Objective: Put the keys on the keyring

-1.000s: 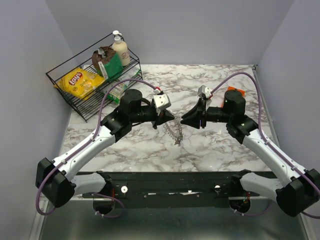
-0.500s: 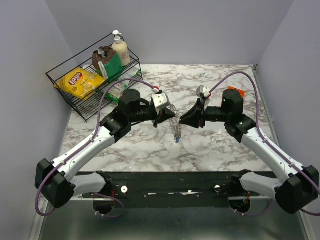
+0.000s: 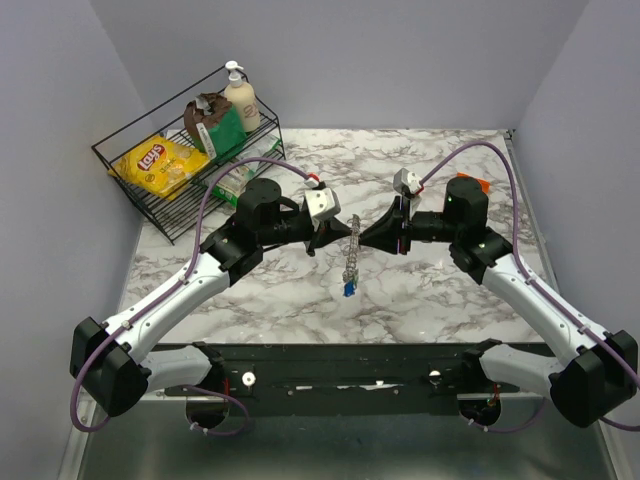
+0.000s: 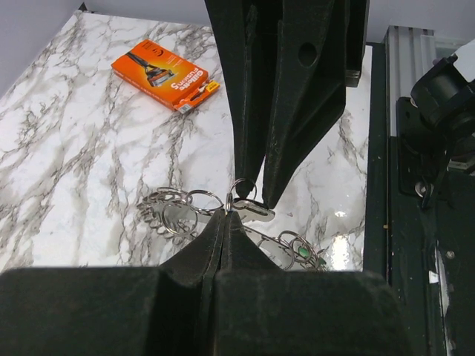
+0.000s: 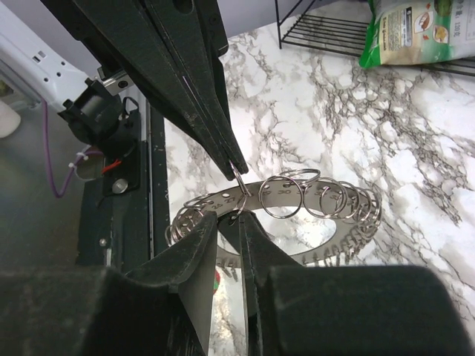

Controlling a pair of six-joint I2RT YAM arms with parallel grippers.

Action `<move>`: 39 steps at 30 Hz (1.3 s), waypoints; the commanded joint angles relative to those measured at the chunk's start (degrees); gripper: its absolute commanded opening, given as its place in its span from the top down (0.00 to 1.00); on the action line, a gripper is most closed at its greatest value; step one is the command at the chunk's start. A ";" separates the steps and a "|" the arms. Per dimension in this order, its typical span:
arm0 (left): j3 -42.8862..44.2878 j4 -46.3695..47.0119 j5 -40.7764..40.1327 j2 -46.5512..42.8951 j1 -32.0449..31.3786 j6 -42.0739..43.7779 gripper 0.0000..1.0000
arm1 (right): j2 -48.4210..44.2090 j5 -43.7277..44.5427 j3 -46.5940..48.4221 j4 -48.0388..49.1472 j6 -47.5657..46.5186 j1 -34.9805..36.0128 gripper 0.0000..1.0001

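Works on the keyring from both sides over the middle of the marble table. Shows the left gripper pressed tip to tip and the right gripper still closing, with a small gap between its fingers. Meets nose to nose on one small split ring at the toothed rim, plain in both wrist views. Hangs edge-on in the top view, stretched toward the near edge, with the blue key dangling at the lowest end; cannot tell whether that end touches the marble. Carries more small rings threaded along the grey band. Leaves the orange box lying flat on the marble, well apart, and the wire basket off at the far left corner.
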 commanded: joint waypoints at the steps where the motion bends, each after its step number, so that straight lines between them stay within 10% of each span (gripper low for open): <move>1: -0.17 3.14 2.14 -1.46 0.07 0.99 1.00 | 0.20 -1.55 1.60 1.99 1.71 0.24 0.77; 13: -0.61 3.58 4.07 -1.81 0.07 0.99 1.00 | 1.52 -2.26 2.12 2.34 2.34 0.32 0.99; 39: -3.95 13.16 4.95 -2.95 0.07 -3.40 1.00 | 5.29 -5.59 2.04 1.90 2.69 0.24 1.00</move>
